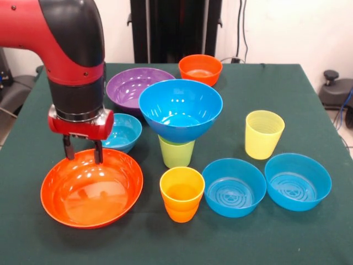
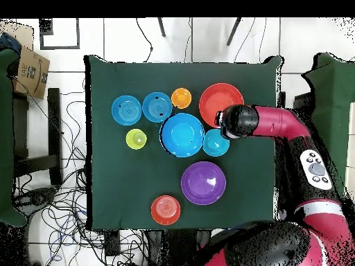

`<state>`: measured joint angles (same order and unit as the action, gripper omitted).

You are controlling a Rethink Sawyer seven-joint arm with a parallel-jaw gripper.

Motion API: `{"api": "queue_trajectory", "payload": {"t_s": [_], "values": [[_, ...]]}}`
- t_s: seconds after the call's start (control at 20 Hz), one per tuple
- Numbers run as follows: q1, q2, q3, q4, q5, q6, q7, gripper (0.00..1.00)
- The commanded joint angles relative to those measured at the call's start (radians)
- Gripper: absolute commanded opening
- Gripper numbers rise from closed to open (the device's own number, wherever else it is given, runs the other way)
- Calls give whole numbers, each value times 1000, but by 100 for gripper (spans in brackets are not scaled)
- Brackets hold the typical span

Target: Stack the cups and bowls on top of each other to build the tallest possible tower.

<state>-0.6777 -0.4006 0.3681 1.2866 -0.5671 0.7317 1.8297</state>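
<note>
The front view showed the hand point(image 1: 83, 150) at the far rim of the large orange bowl point(image 1: 91, 187), its two dark fingers point(image 1: 68, 148) fully open, both inside the rim; they were not gripping it. From overhead the arm's black wrist covered the hand, and the bowl point(image 2: 217, 101) showed beside it. The front view also showed the large blue bowl point(image 1: 180, 109) sitting on the lime green cup point(image 1: 176, 153), which the overhead view hid under the bowl point(image 2: 182, 134). The small blue bowl point(image 1: 122, 131) lay just behind the hand, the orange cup point(image 1: 182, 193) to its side on the green surface point(image 1: 309, 232).
</note>
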Motion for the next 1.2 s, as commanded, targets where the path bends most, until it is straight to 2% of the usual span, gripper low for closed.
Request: {"api": "queue_trajectory", "payload": {"t_s": [0.05,0.4,1.2], "values": [[33,-21,2,-75,10,161,-105,100],[30,-19,9,-77,-3,166,-112,100],[55,0,-15,-67,-63,78,-94,100]]}}
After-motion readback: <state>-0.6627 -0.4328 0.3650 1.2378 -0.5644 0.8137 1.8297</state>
